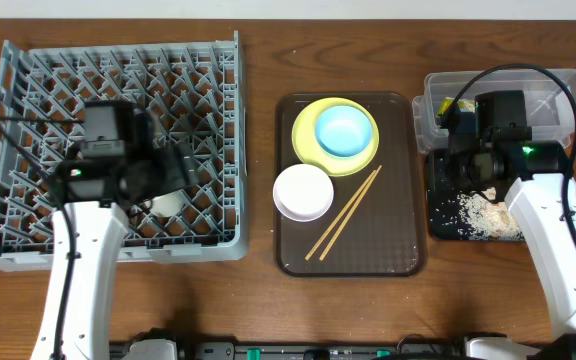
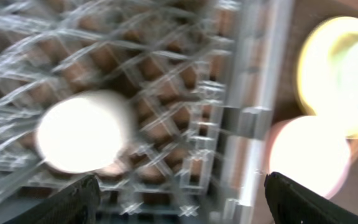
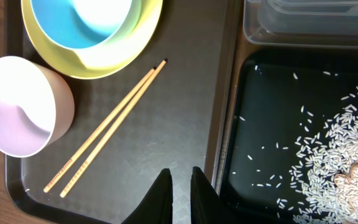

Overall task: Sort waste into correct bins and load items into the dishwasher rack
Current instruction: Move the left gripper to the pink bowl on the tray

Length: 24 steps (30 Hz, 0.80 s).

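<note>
The grey dishwasher rack (image 1: 28,120) fills the left, with the small white cup (image 1: 165,205) standing in it. My left gripper (image 1: 178,165) hovers over the rack, open and empty. In the blurred left wrist view the cup (image 2: 82,130) lies ahead of the left finger. The yellow plate (image 1: 308,135) carries the light blue bowl (image 1: 345,131). The white bowl (image 1: 302,192) and two chopsticks (image 1: 345,212) lie beside it. My right gripper (image 3: 180,180) is shut and empty above the serving tray's right edge. Rice scraps (image 3: 334,155) lie in the black tray (image 1: 438,222). The wrapper (image 1: 448,105) lies in the clear tub (image 1: 558,85). The tissue is not visible.
The plate, bowls and chopsticks sit on a dark brown serving tray (image 1: 388,250) in the middle of the wooden table. In the right wrist view the tray's rim (image 3: 225,124) runs beside the black tray, and the clear tub (image 3: 303,28) sits at the top right.
</note>
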Each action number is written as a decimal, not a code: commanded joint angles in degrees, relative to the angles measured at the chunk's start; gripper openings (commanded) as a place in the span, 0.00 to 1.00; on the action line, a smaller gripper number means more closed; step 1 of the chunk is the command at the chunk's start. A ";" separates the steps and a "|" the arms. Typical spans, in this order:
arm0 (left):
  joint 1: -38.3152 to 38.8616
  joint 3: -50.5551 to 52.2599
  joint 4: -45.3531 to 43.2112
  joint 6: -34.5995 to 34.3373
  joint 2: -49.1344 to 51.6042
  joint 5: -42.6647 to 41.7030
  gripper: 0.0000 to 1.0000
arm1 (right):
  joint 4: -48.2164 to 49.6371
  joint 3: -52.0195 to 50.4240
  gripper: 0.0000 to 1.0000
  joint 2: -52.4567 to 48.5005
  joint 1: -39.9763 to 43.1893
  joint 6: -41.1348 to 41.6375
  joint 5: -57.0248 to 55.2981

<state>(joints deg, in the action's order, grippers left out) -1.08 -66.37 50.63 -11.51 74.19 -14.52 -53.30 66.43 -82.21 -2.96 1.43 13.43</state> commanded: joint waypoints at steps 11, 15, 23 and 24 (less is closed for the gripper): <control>20.83 -0.98 -8.28 4.22 13.29 -0.46 0.83 | -0.13 0.26 0.11 0.68 -0.44 -0.87 -0.11; 23.50 -0.98 -9.90 4.22 18.60 0.68 0.79 | -0.13 0.26 0.11 0.68 -0.44 -0.87 -0.11; 24.70 -0.98 -12.11 4.17 24.65 0.52 0.71 | -0.24 0.26 0.11 0.68 -0.44 -0.87 -0.11; 24.70 -0.98 -12.15 4.20 24.55 0.44 0.71 | -0.24 0.26 0.11 0.68 -0.44 -0.87 -0.13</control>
<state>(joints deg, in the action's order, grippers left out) 23.81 -66.48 38.06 -7.64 98.24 -15.07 -53.34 66.43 -82.21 -2.96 1.41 13.43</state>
